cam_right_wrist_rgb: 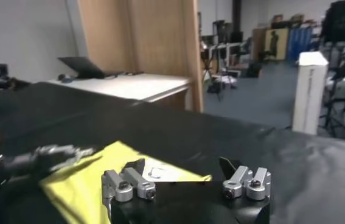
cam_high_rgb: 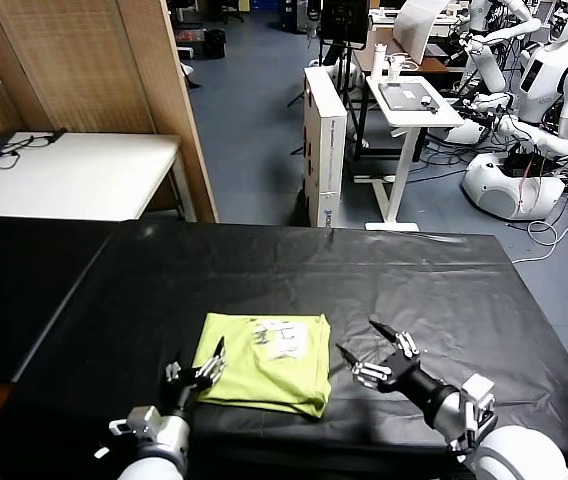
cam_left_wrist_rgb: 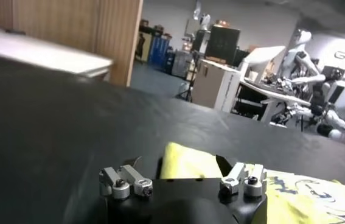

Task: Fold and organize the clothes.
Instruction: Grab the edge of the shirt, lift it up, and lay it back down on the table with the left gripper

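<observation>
The lime yellow-green T-shirt lies folded into a rectangle on the black table, its white print facing up. My left gripper is open, low at the shirt's left front corner, just off the fabric. My right gripper is open, just to the right of the shirt's right edge, holding nothing. The left wrist view shows the shirt between and beyond the open jaws. The right wrist view shows the shirt and, farther off, the left gripper.
The black table extends wide around the shirt. A white desk and a wooden partition stand behind on the left. A white carton, a small stand table and parked robots are behind on the right.
</observation>
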Available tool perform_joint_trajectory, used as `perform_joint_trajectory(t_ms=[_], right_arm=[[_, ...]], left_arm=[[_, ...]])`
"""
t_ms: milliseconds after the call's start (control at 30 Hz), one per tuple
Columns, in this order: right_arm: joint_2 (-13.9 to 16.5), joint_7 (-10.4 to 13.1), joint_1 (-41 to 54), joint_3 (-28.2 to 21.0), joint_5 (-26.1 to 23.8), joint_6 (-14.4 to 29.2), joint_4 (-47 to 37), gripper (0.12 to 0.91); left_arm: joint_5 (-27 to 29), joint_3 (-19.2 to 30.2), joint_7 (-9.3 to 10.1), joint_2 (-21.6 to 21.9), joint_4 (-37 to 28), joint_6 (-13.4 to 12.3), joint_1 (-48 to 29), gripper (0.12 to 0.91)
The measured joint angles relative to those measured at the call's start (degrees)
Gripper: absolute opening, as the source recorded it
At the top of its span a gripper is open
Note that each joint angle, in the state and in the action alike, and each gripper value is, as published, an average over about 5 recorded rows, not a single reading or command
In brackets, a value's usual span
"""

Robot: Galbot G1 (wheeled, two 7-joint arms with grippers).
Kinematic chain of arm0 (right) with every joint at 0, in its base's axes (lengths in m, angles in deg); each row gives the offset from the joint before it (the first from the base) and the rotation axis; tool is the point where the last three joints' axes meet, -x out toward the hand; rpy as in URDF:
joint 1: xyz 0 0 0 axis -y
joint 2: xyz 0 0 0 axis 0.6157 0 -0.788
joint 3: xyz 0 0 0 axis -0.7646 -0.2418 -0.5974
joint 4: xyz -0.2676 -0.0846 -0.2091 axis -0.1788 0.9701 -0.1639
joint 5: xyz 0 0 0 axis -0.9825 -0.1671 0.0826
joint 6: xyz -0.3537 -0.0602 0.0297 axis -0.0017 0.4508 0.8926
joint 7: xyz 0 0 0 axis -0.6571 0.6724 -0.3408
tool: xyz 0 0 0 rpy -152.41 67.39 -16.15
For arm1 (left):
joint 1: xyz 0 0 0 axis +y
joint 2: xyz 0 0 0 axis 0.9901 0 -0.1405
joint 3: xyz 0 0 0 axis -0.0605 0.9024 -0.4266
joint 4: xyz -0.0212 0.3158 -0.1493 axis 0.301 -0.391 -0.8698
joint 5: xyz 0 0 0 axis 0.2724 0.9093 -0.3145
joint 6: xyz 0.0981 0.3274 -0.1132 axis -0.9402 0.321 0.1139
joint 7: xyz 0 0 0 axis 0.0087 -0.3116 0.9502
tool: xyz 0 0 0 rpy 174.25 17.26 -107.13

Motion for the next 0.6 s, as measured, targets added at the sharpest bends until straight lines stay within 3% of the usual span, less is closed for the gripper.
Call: perform_joint_trajectory(t_ms=[133,233,600], right_arm=[[-0.32,0.07,-0.05,0.25,-0.23,0.00,-0.29,0.907],[-0.63,0.15,0.00,0.27,-0.41,0.00,-0.49,0.907],[-0.85,0.88,0.94,0.12,-0.85,0.08,-1.31,0.907]], left_arm=[[-3.04,-0.09,-0.31,-0.07,0.62,0.22,0.51,0.883],[-4.51,0.19,-0.54,-0.28,1.01,0.56,0.75,0.797],[-8.51,0.28,-0.96,-0.35,2.74,2.22,1.12,0.198]])
